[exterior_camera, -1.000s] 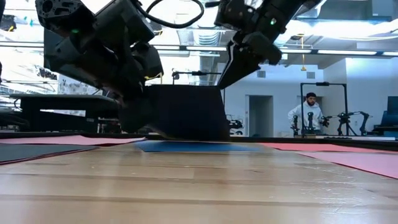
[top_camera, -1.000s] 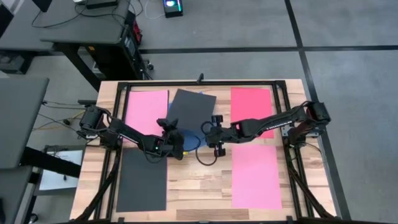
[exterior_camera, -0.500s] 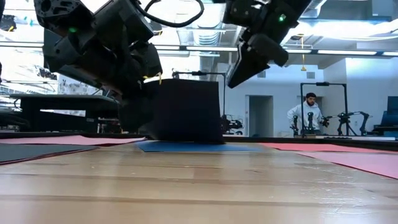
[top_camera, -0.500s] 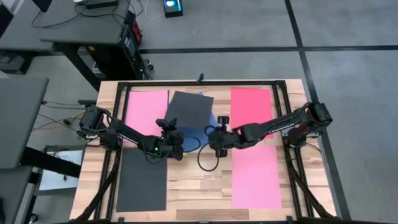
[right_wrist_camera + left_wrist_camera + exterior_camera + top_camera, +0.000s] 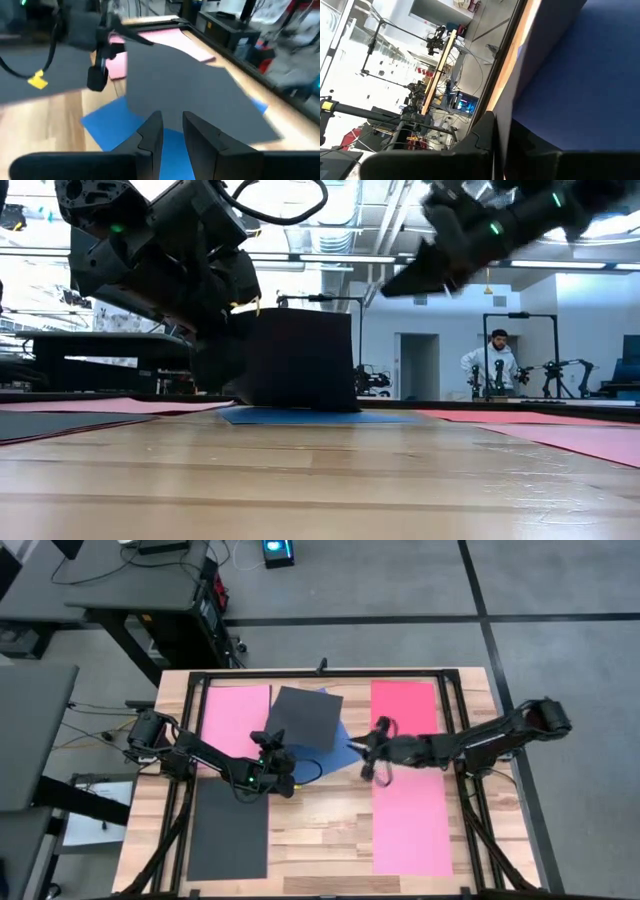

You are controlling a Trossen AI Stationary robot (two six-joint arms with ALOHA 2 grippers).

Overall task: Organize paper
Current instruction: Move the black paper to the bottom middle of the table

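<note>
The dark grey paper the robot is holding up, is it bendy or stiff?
Probably a bit stiff: the dark grey paper stands up from the table while the left gripper pinches only one edge. It looks thin, so likely light. Let go, it would probably flop onto the blue sheet.

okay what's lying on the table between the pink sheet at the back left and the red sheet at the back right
In the high view, a dark grey sheet sits between the pink sheet and the red sheet, with a blue sheet showing under its near edge. The left gripper holds the grey sheet.
</note>
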